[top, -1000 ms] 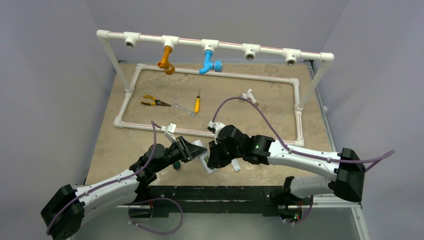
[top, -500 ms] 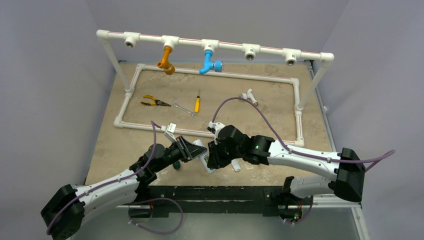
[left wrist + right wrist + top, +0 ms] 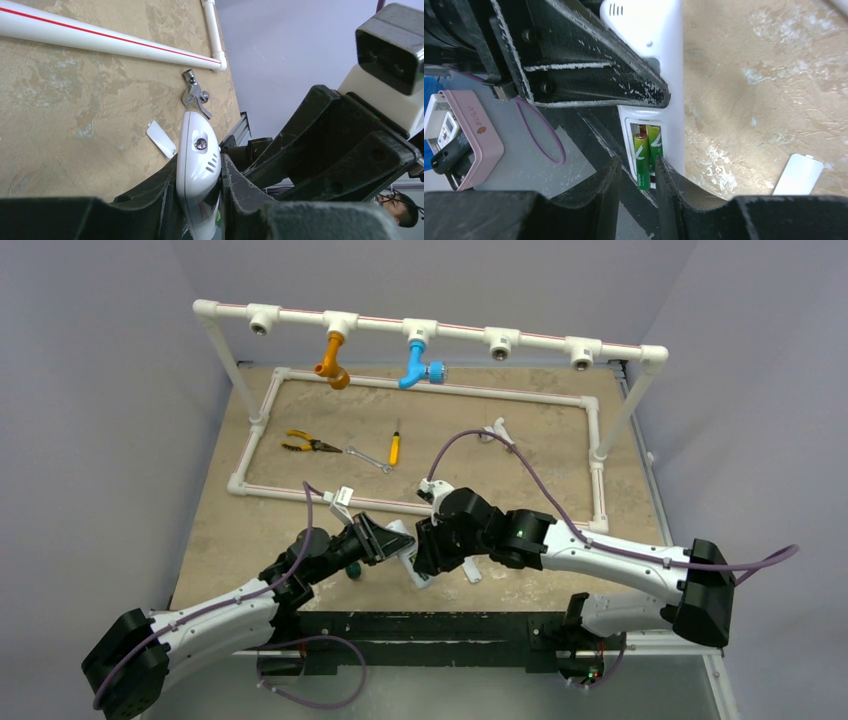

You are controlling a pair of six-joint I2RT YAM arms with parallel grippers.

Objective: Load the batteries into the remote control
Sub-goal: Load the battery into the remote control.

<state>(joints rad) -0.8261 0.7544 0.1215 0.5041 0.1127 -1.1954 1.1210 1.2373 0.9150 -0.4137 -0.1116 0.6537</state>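
My left gripper (image 3: 397, 544) is shut on the white remote control (image 3: 410, 558) and holds it on edge above the table's near edge. In the left wrist view the remote (image 3: 198, 150) sits clamped between both fingers. In the right wrist view the remote's (image 3: 659, 45) back faces the camera with its recess open. Two green batteries (image 3: 642, 159) lie side by side in the recess. The left one sticks out a little lower. My right gripper (image 3: 637, 164) hovers right over them, jaws narrowly apart with nothing gripped. It also shows in the top view (image 3: 428, 558).
The flat white cover plate (image 3: 798, 174) lies on the table beside the remote and also shows in the left wrist view (image 3: 161, 138). A green-handled screwdriver (image 3: 352, 568) lies under the left arm. Inside the white pipe frame (image 3: 300, 494) lie pliers (image 3: 305, 443), a wrench (image 3: 370, 460), a yellow screwdriver (image 3: 394, 447).
My right arm has shifted slightly, its wrist rising a little over the remote. My left gripper holds the remote still.
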